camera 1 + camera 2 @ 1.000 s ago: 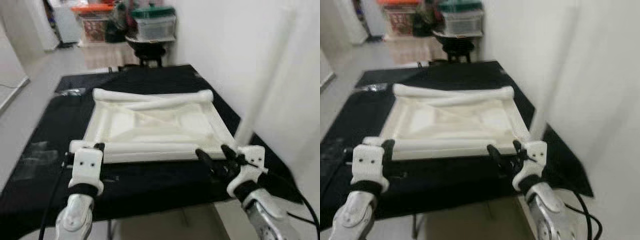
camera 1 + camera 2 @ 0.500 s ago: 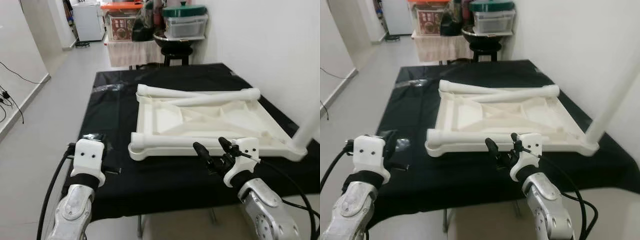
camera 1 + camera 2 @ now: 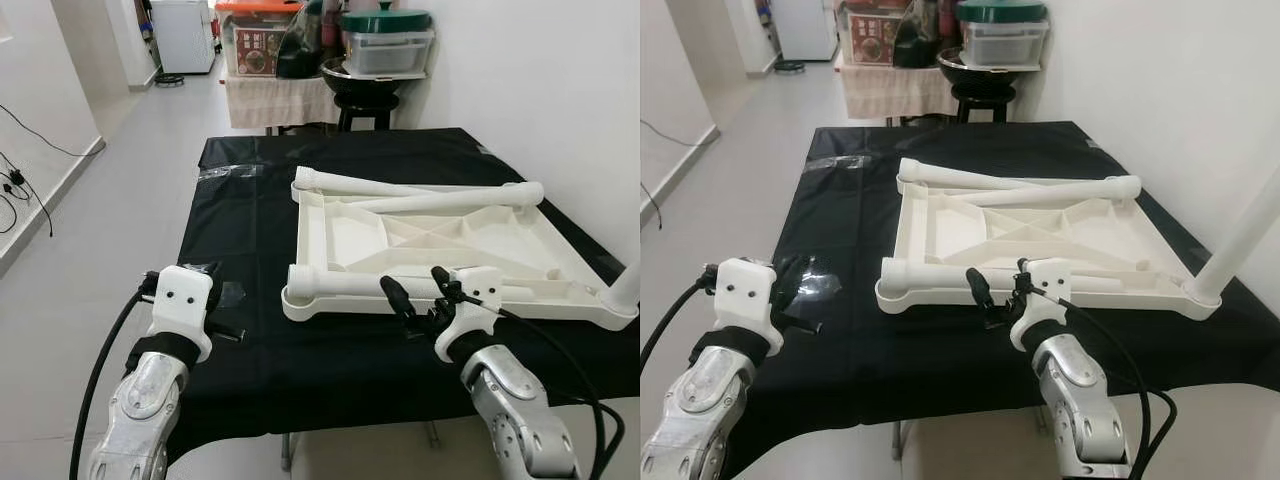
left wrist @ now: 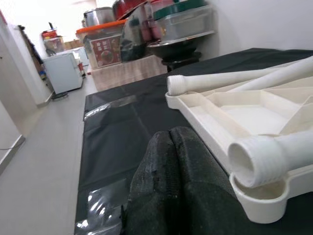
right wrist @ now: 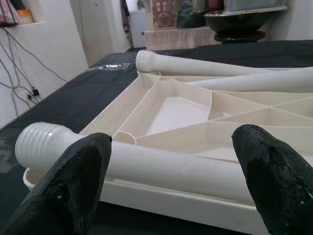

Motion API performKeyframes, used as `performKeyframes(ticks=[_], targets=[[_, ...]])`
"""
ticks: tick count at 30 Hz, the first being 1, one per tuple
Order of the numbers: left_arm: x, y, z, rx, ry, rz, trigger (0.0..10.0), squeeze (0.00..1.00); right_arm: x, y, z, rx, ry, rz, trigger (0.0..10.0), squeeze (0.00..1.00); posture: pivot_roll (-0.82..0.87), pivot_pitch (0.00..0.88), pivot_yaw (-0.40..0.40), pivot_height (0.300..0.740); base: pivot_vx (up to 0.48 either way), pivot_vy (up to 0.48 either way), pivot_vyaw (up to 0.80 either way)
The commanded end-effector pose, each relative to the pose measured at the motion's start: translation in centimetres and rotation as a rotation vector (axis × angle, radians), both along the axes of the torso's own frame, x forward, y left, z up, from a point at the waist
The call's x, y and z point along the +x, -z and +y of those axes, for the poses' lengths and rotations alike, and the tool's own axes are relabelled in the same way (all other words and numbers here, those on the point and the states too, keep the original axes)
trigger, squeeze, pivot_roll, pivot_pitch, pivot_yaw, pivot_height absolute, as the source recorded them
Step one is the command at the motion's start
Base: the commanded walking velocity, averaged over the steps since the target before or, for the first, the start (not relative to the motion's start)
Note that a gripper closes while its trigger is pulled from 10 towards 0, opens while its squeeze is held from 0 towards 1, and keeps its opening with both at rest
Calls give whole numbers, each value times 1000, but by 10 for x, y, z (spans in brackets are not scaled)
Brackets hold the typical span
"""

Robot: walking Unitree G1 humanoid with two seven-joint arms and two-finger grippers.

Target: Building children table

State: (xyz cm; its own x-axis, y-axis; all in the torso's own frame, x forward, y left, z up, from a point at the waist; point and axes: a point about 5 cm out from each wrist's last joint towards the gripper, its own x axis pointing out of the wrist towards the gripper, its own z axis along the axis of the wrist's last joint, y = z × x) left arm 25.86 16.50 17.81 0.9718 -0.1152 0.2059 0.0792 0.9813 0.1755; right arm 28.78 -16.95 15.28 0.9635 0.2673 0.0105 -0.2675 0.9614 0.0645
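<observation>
White tabletop [image 3: 440, 235] lies upside down at frame center on the black-covered table [image 3: 250, 210]. One leg [image 3: 1240, 235] stands screwed in at the right corner. Three loose legs rest on it: near leg [image 3: 400, 283], two at the far edge [image 3: 420, 195]. Most assembly left. Right end effector [image 3: 415, 292] spread wide, in front of the near leg, not gripping. Left end effector [image 4: 171, 161] pressed together, lower left, empty.

Upright table leg [image 3: 1243, 240], top cropped

tabletop [image 3: 440, 240] on cloth [image 3: 250, 230], 3 legs [image 3: 400, 285] on tabletop
</observation>
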Motion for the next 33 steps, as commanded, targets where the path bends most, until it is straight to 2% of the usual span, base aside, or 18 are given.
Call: performKeyframes(ticks=[1, 8, 15, 33], targets=[[2, -2, -1, 4, 20, -10, 10000, 0, 1, -2, -2, 26, 0, -21, 10000, 0, -85, 0, -28, 740, 281, 0, 0], [3, -1, -1, 10, 35, -6, 10000, 0, 1, -2, -3, 54, -1, -30, 10000, 0, -87, 0, -24, 740, 235, 0, 0], [0, -1, -10, 13, 177, 6, 10000, 0, 1, -3, -5, 94, -5, -33, 10000, 0, -91, 0, -23, 740, 0, 0, 0], [0, 4, -14, 43, 265, 49, 10000, 0, 3, -1, -4, 126, -14, -24, 10000, 0, -90, 0, -14, 740, 0, 0, 0]])
